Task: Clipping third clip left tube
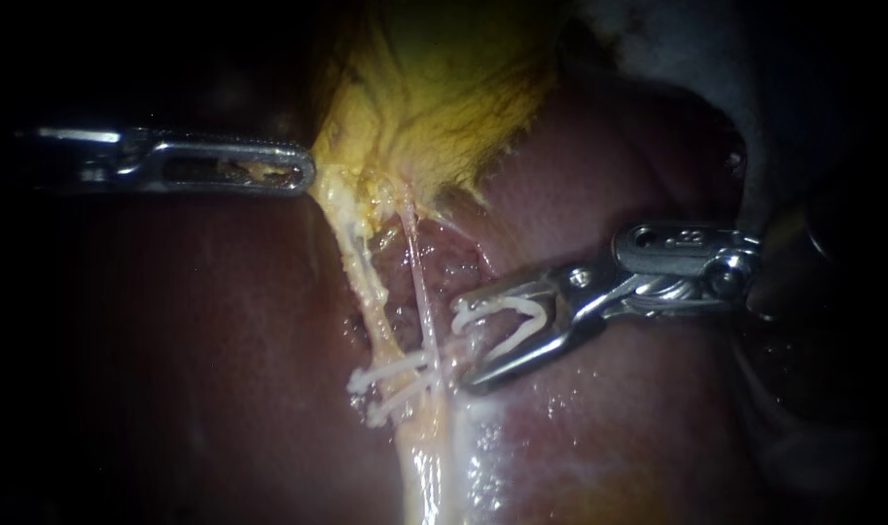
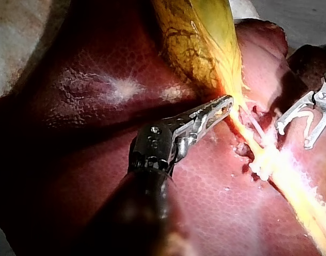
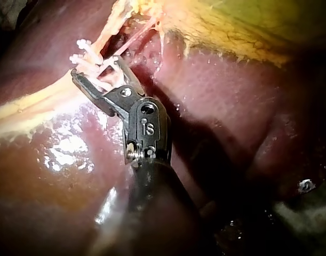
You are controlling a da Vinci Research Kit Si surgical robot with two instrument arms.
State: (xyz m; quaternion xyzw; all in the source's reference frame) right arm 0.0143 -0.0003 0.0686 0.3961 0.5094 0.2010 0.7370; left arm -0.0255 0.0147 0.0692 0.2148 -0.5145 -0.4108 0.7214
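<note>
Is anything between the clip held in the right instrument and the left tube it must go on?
Yes, it seems: the thin right tube runs between the open clip held by the right instrument and the left tube. Two clips cross the left tube lower in the endoscope view. The left instrument holds the gallbladder.

Gripping gallbladder [image 1: 434,87] with level left tool [image 1: 307,175], jaws closed; holding clip [image 1: 521,335] in downward-slanting right tool [image 1: 466,345], jaws spread wide.
</note>
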